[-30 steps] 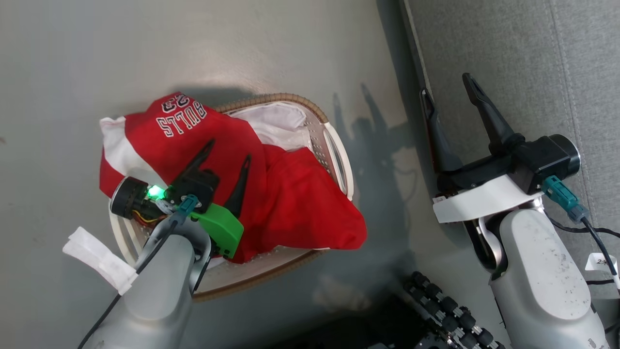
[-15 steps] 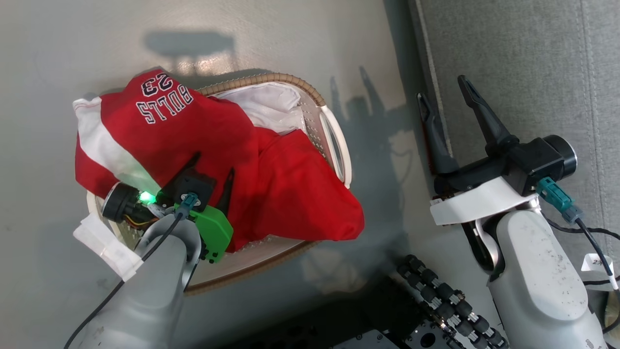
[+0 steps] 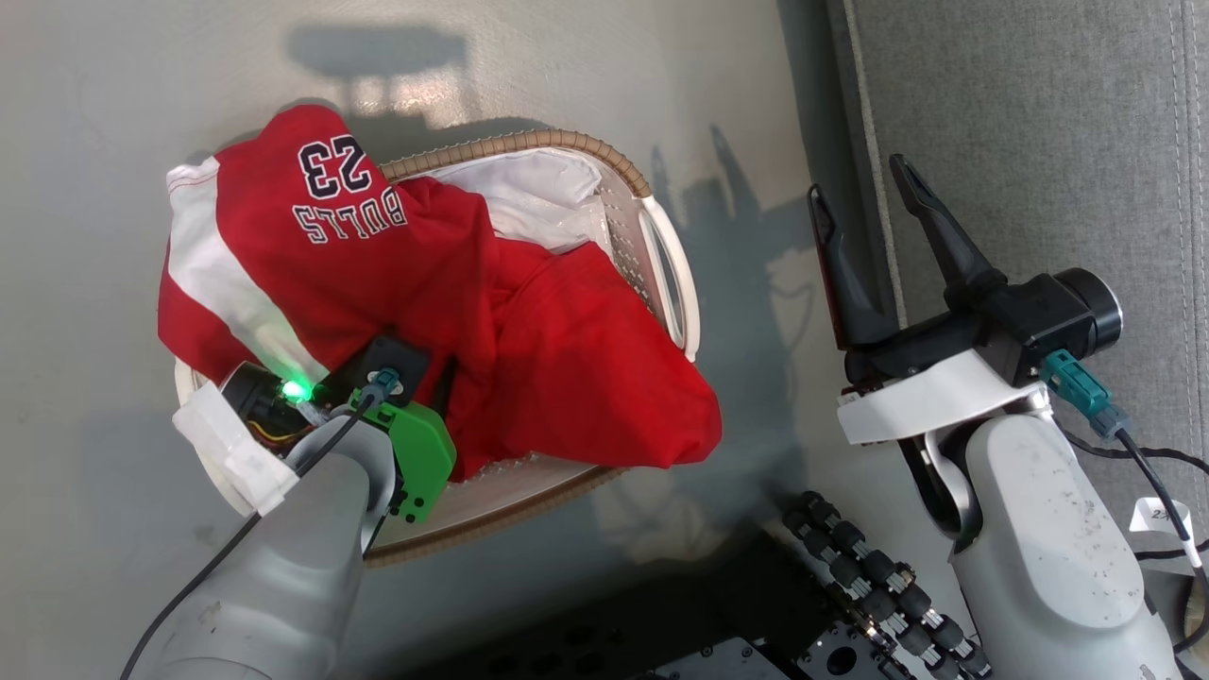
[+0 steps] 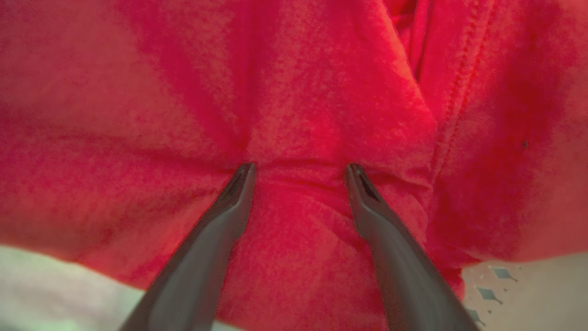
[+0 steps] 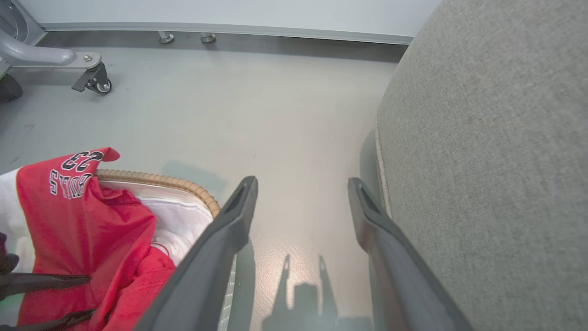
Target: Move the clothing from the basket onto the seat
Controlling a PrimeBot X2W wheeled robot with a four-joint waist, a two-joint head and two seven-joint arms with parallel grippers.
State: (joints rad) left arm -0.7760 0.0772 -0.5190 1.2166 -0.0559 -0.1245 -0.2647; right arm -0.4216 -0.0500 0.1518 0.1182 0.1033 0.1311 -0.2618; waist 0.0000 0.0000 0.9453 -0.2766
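At the tips of the left claw, left wrist view: clothing dead ahead, spread tips denting it, a fold between them. Head view: clothing heaped over basket; right claw spread, empty, beside seat. Right wrist view: seat right of tips, clothing lower left.

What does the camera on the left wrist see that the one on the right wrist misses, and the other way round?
Left wrist view adds a close look: the open left pincer pressing its tips into cloth folds. Right wrist view adds the grey seat, the floor, the white liner and the open, empty right pincer. Both share the red clothing and the basket.
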